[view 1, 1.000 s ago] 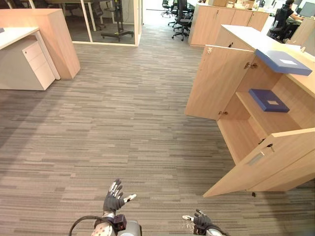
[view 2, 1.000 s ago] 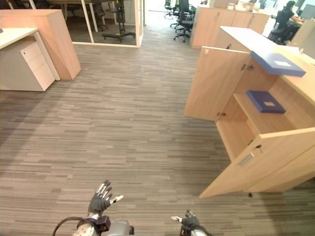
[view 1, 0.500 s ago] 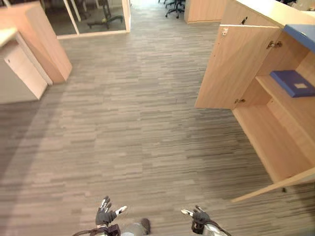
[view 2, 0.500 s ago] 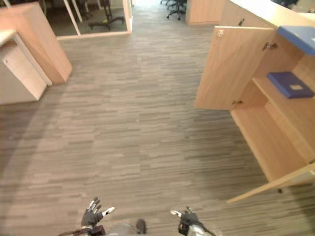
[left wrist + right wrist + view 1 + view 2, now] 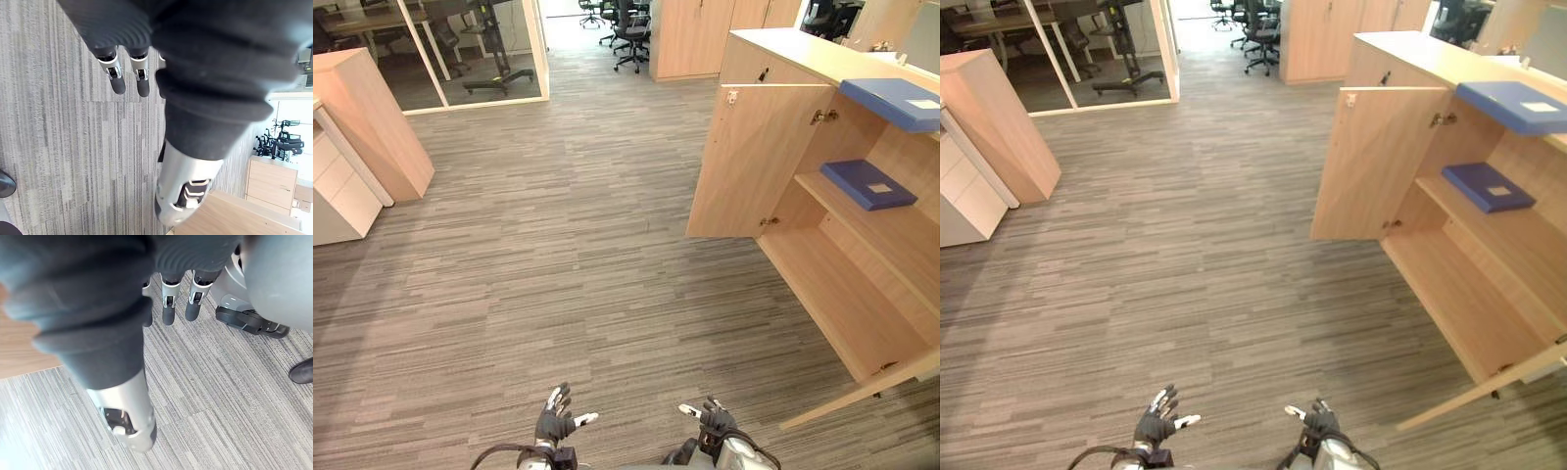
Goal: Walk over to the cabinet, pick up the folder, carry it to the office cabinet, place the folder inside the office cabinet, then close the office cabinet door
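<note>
Folder (image 5: 899,102), light blue, lies flat on top of cabinet (image 5: 773,49), far right, well apart from you. Darker folder (image 5: 867,183) sits on shelf (image 5: 901,233) inside, door (image 5: 756,162) swung wide. Your left hand (image 5: 554,424) and right hand (image 5: 715,423) hang low over carpet (image 5: 558,245), fingers relaxed, both empty. Step looks like approach walk. Next: turn right, close in, then reach for top folder.

The cabinet (image 5: 842,294) runs off the right edge, and so does the folder (image 5: 896,101) on top of it; the drawer unit (image 5: 337,191) gets clipped on the left.
</note>
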### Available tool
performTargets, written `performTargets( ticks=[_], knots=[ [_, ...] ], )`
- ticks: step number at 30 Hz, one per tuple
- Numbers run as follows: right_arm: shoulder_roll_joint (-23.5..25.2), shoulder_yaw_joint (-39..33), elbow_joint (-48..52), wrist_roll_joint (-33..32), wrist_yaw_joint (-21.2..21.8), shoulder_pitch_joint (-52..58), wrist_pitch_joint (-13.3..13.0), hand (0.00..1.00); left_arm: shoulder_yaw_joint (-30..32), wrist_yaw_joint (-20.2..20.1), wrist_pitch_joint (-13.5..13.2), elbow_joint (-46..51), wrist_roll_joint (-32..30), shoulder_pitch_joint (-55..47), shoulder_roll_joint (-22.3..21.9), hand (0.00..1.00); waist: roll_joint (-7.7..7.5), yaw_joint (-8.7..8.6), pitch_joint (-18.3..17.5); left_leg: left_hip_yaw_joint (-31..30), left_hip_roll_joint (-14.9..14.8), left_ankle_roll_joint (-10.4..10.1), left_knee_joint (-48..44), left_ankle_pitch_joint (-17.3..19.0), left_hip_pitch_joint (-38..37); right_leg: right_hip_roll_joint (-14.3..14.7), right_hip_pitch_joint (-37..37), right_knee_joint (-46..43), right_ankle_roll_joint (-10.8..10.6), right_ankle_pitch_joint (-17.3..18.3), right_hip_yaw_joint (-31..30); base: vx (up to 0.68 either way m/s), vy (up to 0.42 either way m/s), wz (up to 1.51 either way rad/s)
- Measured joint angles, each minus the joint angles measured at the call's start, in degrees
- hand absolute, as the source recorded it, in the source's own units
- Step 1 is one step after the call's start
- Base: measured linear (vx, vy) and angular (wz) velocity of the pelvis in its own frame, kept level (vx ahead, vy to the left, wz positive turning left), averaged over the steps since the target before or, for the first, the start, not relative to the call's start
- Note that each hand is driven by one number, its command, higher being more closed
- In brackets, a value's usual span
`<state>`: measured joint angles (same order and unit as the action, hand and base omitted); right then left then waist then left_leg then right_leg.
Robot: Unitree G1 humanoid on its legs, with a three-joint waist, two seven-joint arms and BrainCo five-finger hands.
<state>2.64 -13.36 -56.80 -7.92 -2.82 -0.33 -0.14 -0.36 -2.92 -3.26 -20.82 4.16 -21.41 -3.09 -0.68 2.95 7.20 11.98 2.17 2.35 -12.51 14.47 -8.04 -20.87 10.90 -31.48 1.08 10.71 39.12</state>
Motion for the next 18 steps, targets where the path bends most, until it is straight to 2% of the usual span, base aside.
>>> performTargets(
  ticks=[1,2,3,5,6,7,8,9,10,12,13,14,15,17,18],
  knots=[
    [-0.13,-0.02,-0.23,-0.01,0.05,0.02,0.26,0.0,-0.07,-0.36,0.11,0.79,-0.45,-0.26,-0.01,0.0,0.35,-0.08,-0.26,-0.94,-1.45,-1.06,-1.04,1.65,-0.21,1.36,-0.86,0.41,2.43,-0.69,1.18,0.3,-0.247,0.21],
    [-0.29,-0.07,-0.24,-0.05,0.06,0.09,0.24,0.0,0.01,-0.83,0.42,2.48,-1.1,-0.82,-0.08,0.0,1.41,-0.6,-0.81,-2.36,-3.38,-1.45,-1.88,2.84,0.04,3.46,-1.63,0.76,1.95,1.03,2.76,0.33,-0.247,0.17],
    [-0.32,-0.11,-0.23,-0.05,0.06,0.13,0.19,0.0,-0.04,-0.92,0.46,3.41,-1.33,-1.1,-0.09,0.0,1.62,-0.65,-0.85,-2.84,-4.1,-1.63,-2.14,3.23,0.02,4.25,-1.97,0.72,1.9,1.86,3.29,0.36,-0.238,0.17],
    [-0.43,-0.36,-0.18,-0.09,0.07,0.25,0.19,0.0,-0.36,-1.05,0.5,4.59,-1.65,-1.27,-0.04,0.0,2.78,-0.82,-1.47,-4.6,-7.2,-2.43,-5.66,4.72,0.39,7.6,-4.02,1.38,1.87,4.71,4.86,0.37,-0.206,0.14],
    [-0.35,-0.46,-0.13,-0.2,0.09,0.42,0.17,0.0,-0.35,-1.07,0.58,4.56,-1.65,-1.26,-0.03,0.0,2.78,-1.08,-1.48,-5.74,-8.64,-2.92,-10.49,5.23,1.83,9.14,-5.72,2.33,1.67,5.56,5.48,0.36,-0.186,0.12],
    [-0.26,-0.61,0.08,-0.43,0.1,0.89,0.15,0.0,-0.16,-1.07,0.71,4.56,-1.62,-1.49,-0.08,0.0,2.9,-1.08,-1.37,-6.82,-10.53,-3.26,-20.48,5.01,4.67,11.27,-8.41,4.3,1.6,6.17,5.8,0.33,-0.149,-0.06],
    [-0.3,-0.75,0.72,-0.47,0.1,1.46,0.14,0.0,0.43,-1.07,0.9,4.56,-1.54,-1.93,-0.31,0.0,3.41,-0.93,-1.21,-7.62,-12.5,-4.2,-31.71,2.38,8.32,13.41,-11.24,6.17,1.69,6.65,5.38,0.39,-0.115,-0.21],
    [-0.33,-1.08,1.19,-0.49,0.13,1.7,0.14,0.0,0.84,-1.07,1.09,4.53,-1.34,-2.23,-0.43,0.0,3.92,-0.81,-0.99,-8.47,-13.28,-4.92,-37.81,0.53,10.29,14.76,-12.65,7.21,1.56,6.74,4.76,0.32,-0.032,-0.59],
    [-0.45,-1.23,1.26,-0.56,0.08,2.12,0.19,0.0,2.16,-0.99,1.28,4.49,-0.93,-3.06,-0.76,0.0,4.11,-0.09,-0.76,-9.23,-14.31,-5.65,-48.58,-0.01,14.12,16.24,-14.67,8.66,1.92,7.01,2.97,0.34,0.043,-0.77],
    [-0.38,-1.19,1.07,-0.58,0.04,1.88,0.23,0.0,4.32,-0.47,1.55,4.43,0.24,-3.75,-1.09,0.0,3.93,0.85,-0.37,-7.91,-14.35,-4.55,-55.77,0.63,19.81,16.93,-16.96,10.79,2.27,7.43,-0.84,0.35,0.098,-0.95],
    [-0.37,-1.2,1.06,-0.62,-0.01,1.89,0.27,0.0,4.69,-0.24,1.59,4.42,0.43,-3.84,-1.13,0.0,3.8,1.03,-0.21,-7.62,-14.21,-3.95,-55.73,1.02,21.25,16.91,-17.57,11.45,2.02,7.28,-2.01,0.34,0.134,-0.95],
    [-0.34,-1.21,0.96,-0.64,-0.19,2.03,0.34,0.0,5.28,0.31,1.61,4.35,0.78,-4.1,-1.23,0.0,3.62,1.44,0.01,-7.37,-13.98,-3.55,-54.07,1.55,23.53,16.69,-18.91,12.87,0.73,6.53,-4.42,0.32,0.188,-1.06],
    [-0.29,-1.22,0.76,-0.67,-0.3,2.18,0.43,0.0,5.92,0.8,1.6,3.74,0.91,-4.33,-1.3,0.0,3.25,2.17,0.1,-8.07,-13.03,-2.92,-49.66,2.35,24.98,16.01,-20.2,14.35,-0.12,6.04,-6.88,0.36,0.274,-1.22],
    [-0.18,-1.01,0.77,-0.72,-0.52,2.18,0.57,0.0,6.69,1.47,1.61,2.25,0.96,-4.36,-1.32,0.0,2.4,2.76,0.22,-9.78,-11.54,-3.0,-41.33,2.57,25.99,14.43,-21.65,16.01,-1.35,5.33,-10.25,0.3,0.286,-1.09],
    [-0.13,-0.71,0.78,-0.72,-0.67,2.12,0.56,0.0,7.49,1.69,1.61,1.87,1.11,-4.44,-1.34,0.0,1.38,2.97,0.84,-12.94,-10.3,-3.44,-31.69,2.36,26.28,12.55,-23.17,17.89,-3.01,4.38,-12.75,0.36,0.336,-0.93]
  ],
)
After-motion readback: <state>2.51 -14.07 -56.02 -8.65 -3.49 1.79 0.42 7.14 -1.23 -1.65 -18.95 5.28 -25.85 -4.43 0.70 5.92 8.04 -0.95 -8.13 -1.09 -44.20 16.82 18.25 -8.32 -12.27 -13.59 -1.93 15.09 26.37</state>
